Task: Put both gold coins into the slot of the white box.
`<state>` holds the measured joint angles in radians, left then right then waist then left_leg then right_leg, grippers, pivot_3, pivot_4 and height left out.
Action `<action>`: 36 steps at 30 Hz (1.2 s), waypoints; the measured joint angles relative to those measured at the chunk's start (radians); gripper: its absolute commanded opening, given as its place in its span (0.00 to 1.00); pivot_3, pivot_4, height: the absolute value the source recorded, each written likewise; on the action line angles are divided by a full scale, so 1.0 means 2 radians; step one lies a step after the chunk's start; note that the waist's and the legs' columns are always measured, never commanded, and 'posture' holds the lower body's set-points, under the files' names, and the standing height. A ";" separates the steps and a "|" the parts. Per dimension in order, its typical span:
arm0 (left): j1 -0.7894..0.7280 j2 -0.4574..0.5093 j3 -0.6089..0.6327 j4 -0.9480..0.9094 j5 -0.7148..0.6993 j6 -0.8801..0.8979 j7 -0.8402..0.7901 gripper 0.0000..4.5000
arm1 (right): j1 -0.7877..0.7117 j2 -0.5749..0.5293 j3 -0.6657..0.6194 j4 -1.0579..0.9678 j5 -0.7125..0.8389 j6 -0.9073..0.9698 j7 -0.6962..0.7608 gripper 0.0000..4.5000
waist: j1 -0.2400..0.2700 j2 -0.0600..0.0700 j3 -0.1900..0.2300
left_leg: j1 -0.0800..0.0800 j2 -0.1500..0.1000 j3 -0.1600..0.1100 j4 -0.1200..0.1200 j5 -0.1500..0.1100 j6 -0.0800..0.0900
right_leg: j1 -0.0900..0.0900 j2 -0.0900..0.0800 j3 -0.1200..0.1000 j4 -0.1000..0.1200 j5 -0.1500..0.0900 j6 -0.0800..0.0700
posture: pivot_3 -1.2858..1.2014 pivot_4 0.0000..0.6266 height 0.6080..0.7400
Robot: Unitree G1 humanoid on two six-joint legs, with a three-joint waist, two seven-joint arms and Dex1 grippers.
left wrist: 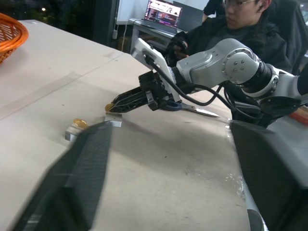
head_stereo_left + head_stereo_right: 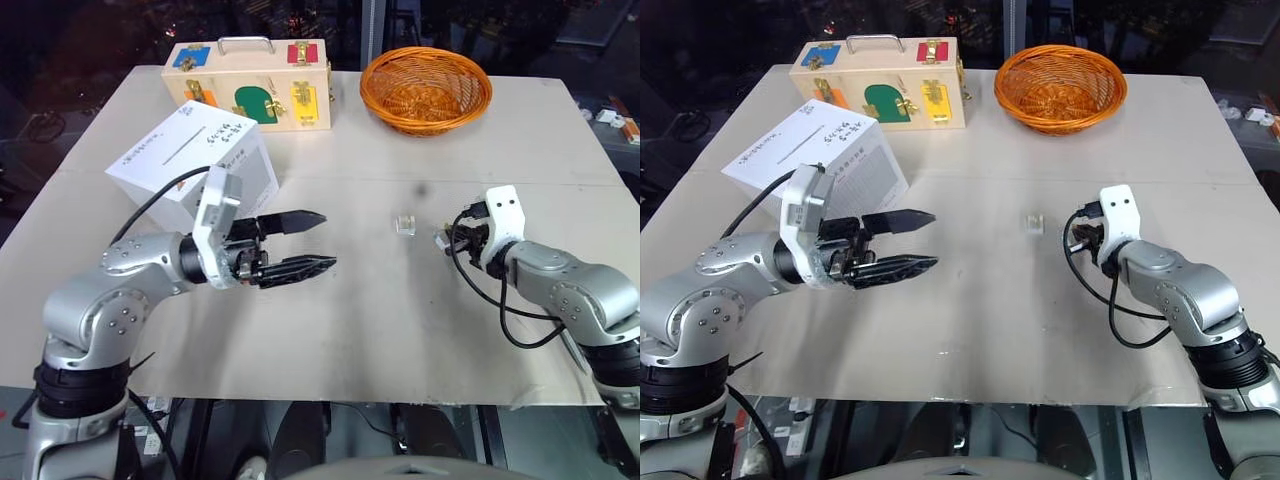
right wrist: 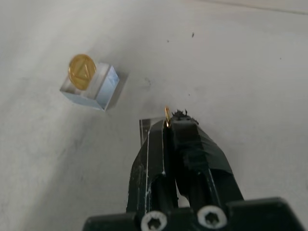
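Pick-up step: right gripper point(image 3: 167, 126) pinches one gold coin point(image 3: 166, 115) edge-on, centre frame; left gripper point(image 2: 318, 242) spread, empty. Next: open right gripper and let go of coin.

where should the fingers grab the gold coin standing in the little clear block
By its faces. The gold coin stands upright in the clear block, its face to the side, so probably come from above with a finger on either face, pinching through its thickness rather than across the disc.
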<state>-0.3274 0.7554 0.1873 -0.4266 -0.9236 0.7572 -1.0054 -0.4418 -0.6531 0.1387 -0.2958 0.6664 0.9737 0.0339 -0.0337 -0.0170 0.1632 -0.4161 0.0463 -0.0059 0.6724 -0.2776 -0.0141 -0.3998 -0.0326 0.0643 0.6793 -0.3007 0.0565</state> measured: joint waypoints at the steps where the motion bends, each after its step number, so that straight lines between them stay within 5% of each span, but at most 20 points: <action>1: 0.001 0.000 0.000 -0.001 0.000 0.000 0.002 0.84 | 0.000 0.001 -0.001 -0.001 -0.003 0.003 0.004 0.00 | 0.000 0.000 0.000 | 0.000 0.000 0.000 0.000 0.000 0.000 | 0.000 0.000 0.000 0.000 0.000 0.000 | 0.52 0.24 0.90; 12: 0.003 0.000 -0.001 -0.003 0.002 -0.004 0.005 0.84 | 0.004 0.011 -0.012 -0.024 -0.047 0.040 0.036 0.00 | 0.000 0.000 0.000 | 0.000 0.000 0.000 0.000 0.000 0.000 | 0.000 0.000 0.000 0.000 0.000 0.000 | 0.52 0.24 0.90; 18: 0.002 0.000 -0.002 -0.003 0.009 -0.005 0.003 0.86 | 0.006 0.020 -0.019 -0.025 -0.077 0.046 0.050 0.59 | -0.001 0.000 0.000 | 0.000 0.000 0.000 0.000 0.000 0.000 | 0.001 0.000 0.000 0.000 0.000 0.000 | 0.52 0.24 0.90; 28: 0.000 0.000 -0.002 -0.003 0.009 -0.005 0.003 0.86 | 0.011 0.024 -0.020 -0.045 -0.102 0.058 0.066 0.59 | -0.002 0.000 0.000 | 0.001 0.000 0.000 0.000 0.000 0.000 | 0.001 0.000 0.000 0.000 0.000 0.000 | 0.52 0.24 0.90; 34: 0.000 0.000 -0.002 -0.003 0.009 -0.005 0.003 0.86 | 0.014 0.025 -0.020 -0.056 -0.116 0.068 0.076 0.23 | -0.002 0.000 0.000 | 0.000 0.000 0.000 0.000 0.000 0.000 | 0.001 0.000 0.000 0.000 0.000 0.000 | 0.52 0.24 0.90; 36: 0.000 0.000 -0.002 -0.003 0.009 -0.004 0.003 0.86 | 0.016 0.025 -0.019 -0.058 -0.122 0.068 0.077 0.23 | -0.002 0.000 0.000 | 0.000 0.000 0.000 0.000 0.000 0.000 | 0.001 0.000 0.000 0.000 0.000 0.000 | 0.52 0.24 0.90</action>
<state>-0.3267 0.7551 0.1823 -0.4327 -0.9064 0.7483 -0.9989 -0.4107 -0.6028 0.0999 -0.4123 0.4224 1.1104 0.1885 -0.0379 -0.0175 0.1625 -0.4151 0.0462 -0.0066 0.6731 -0.2776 -0.0141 -0.3986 -0.0325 0.0638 0.6803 -0.3006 0.0565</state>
